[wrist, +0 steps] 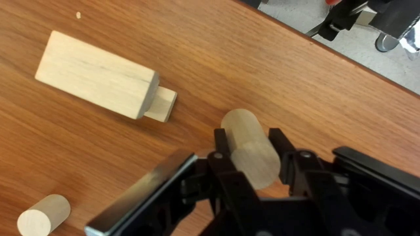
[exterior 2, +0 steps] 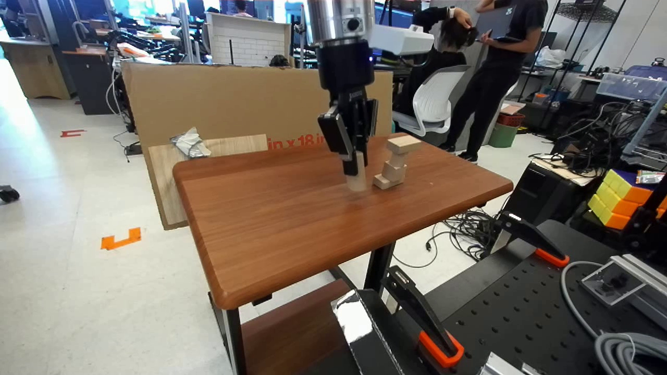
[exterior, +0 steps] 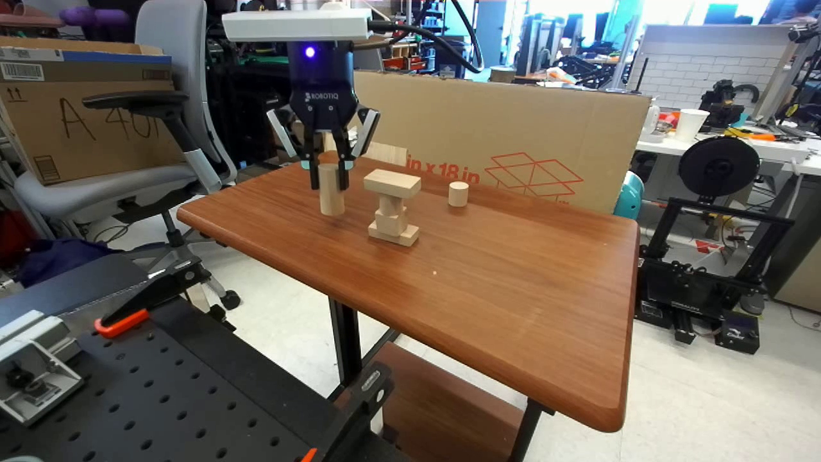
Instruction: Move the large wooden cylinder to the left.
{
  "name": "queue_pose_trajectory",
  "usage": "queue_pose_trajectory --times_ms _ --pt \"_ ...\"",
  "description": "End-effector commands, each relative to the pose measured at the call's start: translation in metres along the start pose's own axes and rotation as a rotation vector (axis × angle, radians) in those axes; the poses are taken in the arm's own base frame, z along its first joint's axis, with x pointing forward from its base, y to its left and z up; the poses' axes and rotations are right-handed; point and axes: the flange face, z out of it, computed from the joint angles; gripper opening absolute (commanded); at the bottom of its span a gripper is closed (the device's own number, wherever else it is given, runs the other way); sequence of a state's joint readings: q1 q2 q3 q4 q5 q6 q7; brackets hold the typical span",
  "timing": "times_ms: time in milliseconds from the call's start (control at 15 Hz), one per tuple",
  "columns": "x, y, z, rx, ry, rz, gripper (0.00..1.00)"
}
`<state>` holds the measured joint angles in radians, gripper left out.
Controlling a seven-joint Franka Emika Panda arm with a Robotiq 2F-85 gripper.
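The large wooden cylinder (exterior: pixel 331 200) is pale, plain and upright at the table's end in an exterior view; it also shows in an exterior view (exterior 2: pixel 357 182) and in the wrist view (wrist: pixel 242 126). My gripper (exterior: pixel 330 185) points straight down with one finger on each side of its upper part. In the wrist view the gripper (wrist: pixel 247 131) has both fingers against the cylinder's sides, so it looks shut on it. I cannot tell whether the cylinder's base touches the table or hangs slightly above it.
The stacked T-shaped block figure (exterior: pixel 392 185) stands close beside the cylinder on the brown table (exterior: pixel 513 289). A small pale wooden piece (exterior: pixel 458 194) stands farther back; it also shows in the wrist view (wrist: pixel 44 214). A large cardboard sheet (exterior: pixel 513 122) stands behind the table.
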<state>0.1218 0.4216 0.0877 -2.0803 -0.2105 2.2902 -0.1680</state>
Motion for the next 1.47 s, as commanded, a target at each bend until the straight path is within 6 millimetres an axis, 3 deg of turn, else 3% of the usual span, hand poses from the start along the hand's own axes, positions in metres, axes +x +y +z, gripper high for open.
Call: queue_pose_trajectory --times_ms 0,467,533,667,867,1000,1400 --pt "-0.0061 -0.0015 -0.009 -0.001 -0.019 -0.01 0.1" --pt "-0.0078 -0.0014 -0.0083 -0.002 -0.039 -0.009 0.1" --pt "-0.0081 -0.0014 -0.0082 -0.001 -0.042 -0.006 0.6" --pt "-0.0087 -0.0013 -0.0082 -0.003 -0.048 -0.004 0.66" --pt "-0.0086 -0.0009 -0.0088 -0.01 -0.05 -0.006 0.9" --pt "-0.0084 -0.0007 -0.0091 -0.012 -0.048 -0.007 1.0" --pt "-0.0043 0.0004 -0.0122 -0.026 0.012 -0.004 1.0"
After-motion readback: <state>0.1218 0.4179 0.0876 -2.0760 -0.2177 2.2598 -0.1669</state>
